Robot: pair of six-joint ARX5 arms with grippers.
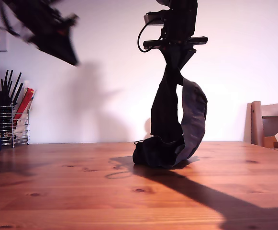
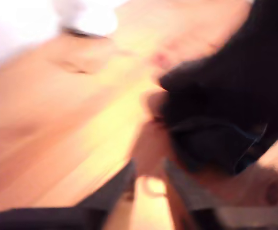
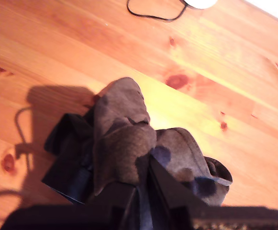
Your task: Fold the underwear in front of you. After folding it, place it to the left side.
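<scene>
Underwear (image 1: 177,124) hangs from my second tool (image 3: 146,201), raised high above the table (image 1: 57,191); lower part bunched in a heap on the wood, near the middle of the exterior view. Second wrist view: jaws pressed together on a fold of the cloth, fabric draped off both sides of the pinch.

My first tool (image 2: 146,184) is blurred. In the first wrist view its jaws stand a little apart with bare wood showing between them, nothing held; the underwear (image 2: 225,110) lies just beyond the tips. The blurred dark arm (image 1: 48,28) in the exterior view's upper left is probably this one; the wrist view does not settle it.

Handling, as judged:
- Light. One pinch carries the hanging part with no sign of strain.
- Quite limp. It twists into a rope below the pinch and loops back on itself; holds no shape of its own.
- Not fragile, not slick; knit cloth should grip well between pads.
- The wide band, paler grey on the loop toward the exterior view's right, looks the firmest part.

Where to hold: two points along the waistband, well apart, so it hangs flat. The present single pinch leaves it twisted. Label not visible.
</scene>
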